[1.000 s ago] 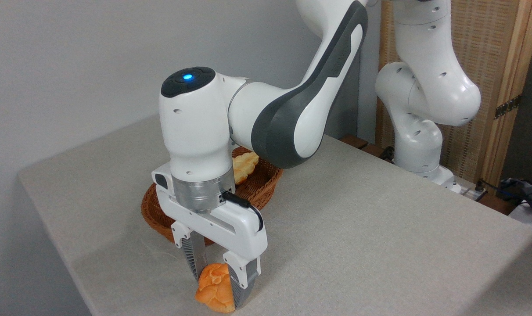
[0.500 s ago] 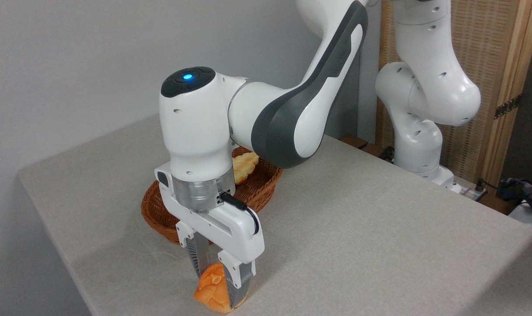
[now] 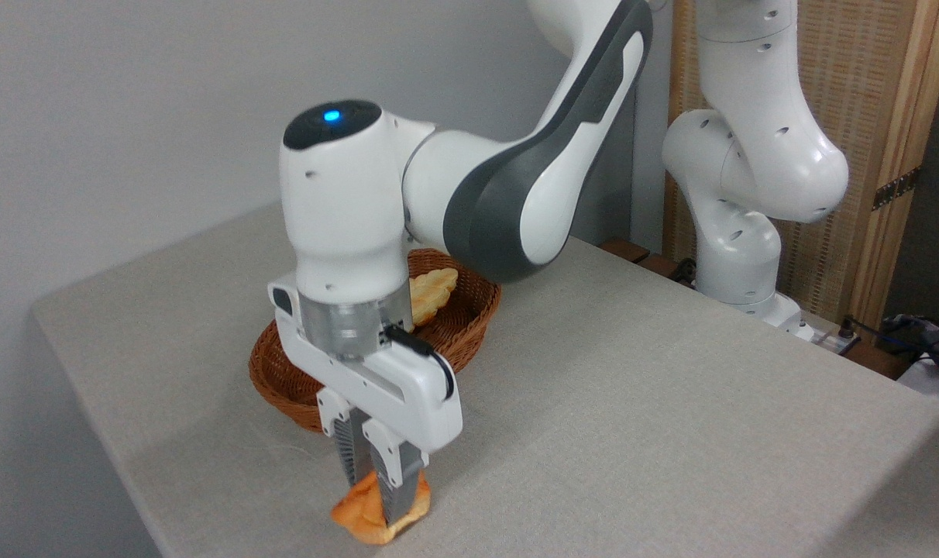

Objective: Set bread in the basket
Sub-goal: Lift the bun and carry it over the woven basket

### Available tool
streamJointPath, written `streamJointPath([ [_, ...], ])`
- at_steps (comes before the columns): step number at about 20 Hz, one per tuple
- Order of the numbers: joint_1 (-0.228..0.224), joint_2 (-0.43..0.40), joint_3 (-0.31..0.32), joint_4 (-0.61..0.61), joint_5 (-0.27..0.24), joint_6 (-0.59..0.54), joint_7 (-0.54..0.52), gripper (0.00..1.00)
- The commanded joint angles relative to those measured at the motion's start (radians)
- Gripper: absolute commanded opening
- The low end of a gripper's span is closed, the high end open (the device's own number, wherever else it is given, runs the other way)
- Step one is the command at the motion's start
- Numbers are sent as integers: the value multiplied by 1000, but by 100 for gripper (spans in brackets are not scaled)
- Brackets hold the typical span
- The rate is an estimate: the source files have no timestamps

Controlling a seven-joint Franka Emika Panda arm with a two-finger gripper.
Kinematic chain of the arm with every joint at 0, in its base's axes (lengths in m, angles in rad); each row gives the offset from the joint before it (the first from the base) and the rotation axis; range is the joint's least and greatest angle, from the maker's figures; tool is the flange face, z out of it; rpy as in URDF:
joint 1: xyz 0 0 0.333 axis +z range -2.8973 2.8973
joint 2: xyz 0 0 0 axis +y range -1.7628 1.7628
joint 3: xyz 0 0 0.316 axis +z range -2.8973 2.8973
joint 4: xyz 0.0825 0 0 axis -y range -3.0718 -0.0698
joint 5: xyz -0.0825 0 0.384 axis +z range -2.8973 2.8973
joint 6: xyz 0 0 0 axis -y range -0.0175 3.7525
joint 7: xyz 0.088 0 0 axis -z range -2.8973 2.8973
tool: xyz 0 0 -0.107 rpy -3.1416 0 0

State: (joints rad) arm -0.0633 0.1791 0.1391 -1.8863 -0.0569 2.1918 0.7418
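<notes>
The golden-orange bread (image 3: pixel 361 513) is squeezed flat between the fingers of my gripper (image 3: pixel 376 488), which is shut on it near the table's front edge. It hangs just above the grey tabletop or barely touches it. The reddish-brown wicker basket (image 3: pixel 469 329) stands behind the gripper, partly hidden by my wrist. A paler braided loaf (image 3: pixel 431 291) lies inside the basket.
The grey table (image 3: pixel 632 403) ends close in front of and to the left of the gripper. The arm's white base (image 3: pixel 748 256) stands at the back right, before a wooden screen (image 3: pixel 888 155).
The fingers have closed further and squashed the bread thin. The wrist has risen slightly and the bread has lifted with it.
</notes>
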Motion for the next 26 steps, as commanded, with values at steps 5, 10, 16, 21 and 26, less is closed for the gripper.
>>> streamJointPath([
  [5, -12, -217, 16, 49, -80, -278, 2, 34],
  [10, -24, -305, -108, 49, -80, -440, -22, 37],
  [16, -21, -273, -259, 47, -77, -422, -102, 49],
  [21, -23, -207, -280, 45, -67, -325, -102, 87],
  [26, -23, -178, -282, 44, -66, -300, -102, 100],
])
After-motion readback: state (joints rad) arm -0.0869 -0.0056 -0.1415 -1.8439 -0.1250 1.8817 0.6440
